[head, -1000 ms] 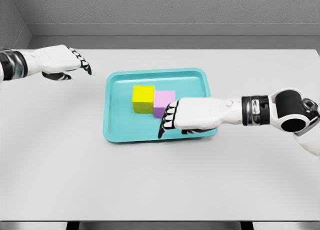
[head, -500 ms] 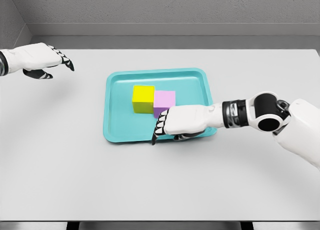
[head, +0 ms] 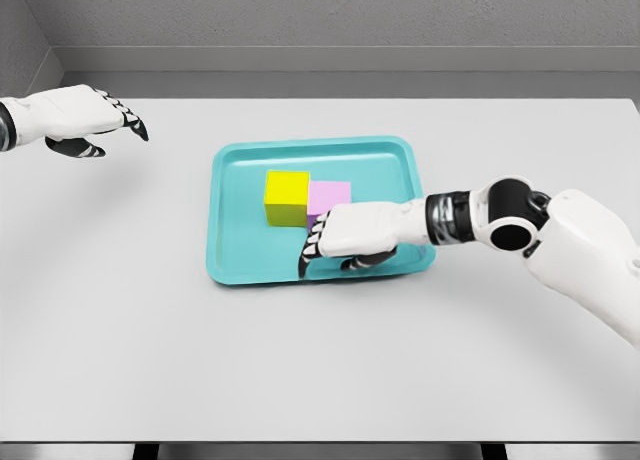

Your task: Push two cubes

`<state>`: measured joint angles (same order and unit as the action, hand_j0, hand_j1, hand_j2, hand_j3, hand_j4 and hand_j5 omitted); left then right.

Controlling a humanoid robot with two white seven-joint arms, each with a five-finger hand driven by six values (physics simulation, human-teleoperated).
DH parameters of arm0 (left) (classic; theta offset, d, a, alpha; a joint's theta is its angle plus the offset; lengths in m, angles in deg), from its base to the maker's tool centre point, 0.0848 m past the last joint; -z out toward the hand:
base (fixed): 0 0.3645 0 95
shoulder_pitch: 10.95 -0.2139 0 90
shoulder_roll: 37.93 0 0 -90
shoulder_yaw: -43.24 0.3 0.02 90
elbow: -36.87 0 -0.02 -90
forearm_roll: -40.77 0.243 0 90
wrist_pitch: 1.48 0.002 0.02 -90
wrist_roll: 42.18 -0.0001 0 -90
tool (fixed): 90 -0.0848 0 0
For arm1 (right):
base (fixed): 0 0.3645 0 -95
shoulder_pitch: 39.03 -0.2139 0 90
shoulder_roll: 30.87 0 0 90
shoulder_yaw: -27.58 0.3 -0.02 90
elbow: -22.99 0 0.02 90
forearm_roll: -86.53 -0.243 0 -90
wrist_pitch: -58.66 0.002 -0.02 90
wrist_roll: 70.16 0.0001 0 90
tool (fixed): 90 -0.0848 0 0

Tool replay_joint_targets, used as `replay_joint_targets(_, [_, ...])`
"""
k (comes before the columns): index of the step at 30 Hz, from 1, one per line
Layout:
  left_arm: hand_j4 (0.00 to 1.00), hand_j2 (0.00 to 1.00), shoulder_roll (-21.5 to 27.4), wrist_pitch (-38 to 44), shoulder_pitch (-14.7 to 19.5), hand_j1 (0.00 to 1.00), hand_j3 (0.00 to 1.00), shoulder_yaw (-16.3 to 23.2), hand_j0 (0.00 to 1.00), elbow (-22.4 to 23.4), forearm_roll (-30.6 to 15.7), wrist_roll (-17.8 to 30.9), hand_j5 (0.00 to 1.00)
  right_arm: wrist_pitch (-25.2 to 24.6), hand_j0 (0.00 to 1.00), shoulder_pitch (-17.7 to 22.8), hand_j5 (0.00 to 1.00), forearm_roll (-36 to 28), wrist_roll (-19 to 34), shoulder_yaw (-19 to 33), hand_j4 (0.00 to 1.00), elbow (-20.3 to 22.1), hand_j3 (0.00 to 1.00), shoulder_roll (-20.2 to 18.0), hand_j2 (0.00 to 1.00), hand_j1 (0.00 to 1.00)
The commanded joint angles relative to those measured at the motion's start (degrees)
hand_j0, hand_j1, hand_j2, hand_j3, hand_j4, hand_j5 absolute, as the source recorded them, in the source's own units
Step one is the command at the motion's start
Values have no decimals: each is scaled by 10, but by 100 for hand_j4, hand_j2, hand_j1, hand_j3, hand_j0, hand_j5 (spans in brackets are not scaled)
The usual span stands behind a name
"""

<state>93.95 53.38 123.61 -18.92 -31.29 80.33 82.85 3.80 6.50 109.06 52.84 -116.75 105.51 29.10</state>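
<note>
My right hand (head: pixel 345 242), fingers loosely extended and gripping nothing, lies flat in the tray (head: pixel 240 265) against the pink cube (head: pixel 329 197), which touches the yellow cube (head: pixel 287 196). My left hand (head: pixel 80 120) hovers near the table's far-left edge, relaxed, empty.

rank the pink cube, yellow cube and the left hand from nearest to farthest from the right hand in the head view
1. Square pink cube, just behind the right hand, in the teal plastic tray.
2. Square yellow cube, left of the pink one, in the tray.
3. Left hand, far off at the table's left edge.

Two touching cubes (head: pixel 308 200) in tray (head: pixel 240 260)
</note>
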Motion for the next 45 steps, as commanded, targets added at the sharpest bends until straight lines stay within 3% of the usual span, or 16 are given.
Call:
replay_joint_targets(1, [71, 71, 0, 1, 0, 71, 71, -1, 71, 0, -2, 0, 71, -1, 69, 0, 69, 3, 0, 0, 69, -7, 69, 6, 69, 69])
replay_joint_targets(7, [71, 71, 0, 1, 0, 71, 71, -2, 71, 0, -3, 0, 71, -1, 69, -9, 69, 8, 0, 0, 69, -34, 69, 23, 69, 69])
replay_joint_targets(22, [71, 71, 0, 1, 0, 71, 71, -2, 71, -1, -5, 0, 71, -1, 69, -7, 69, 14, 0, 0, 69, -38, 69, 18, 69, 69])
replay_joint_targets(38, [71, 71, 1, 1, 1, 71, 71, -2, 71, -1, -5, 0, 71, -1, 69, -17, 69, 19, 0, 0, 69, -73, 69, 25, 69, 69])
replay_joint_targets(44, [71, 71, 0, 1, 1, 71, 71, -2, 71, -1, -5, 0, 71, -1, 69, -14, 69, 23, 0, 0, 69, -65, 69, 24, 69, 69])
replay_joint_targets(45, [71, 71, 0, 1, 1, 71, 71, -2, 71, -1, -5, 0, 71, -1, 69, -12, 69, 23, 0, 0, 69, -46, 69, 23, 69, 69])
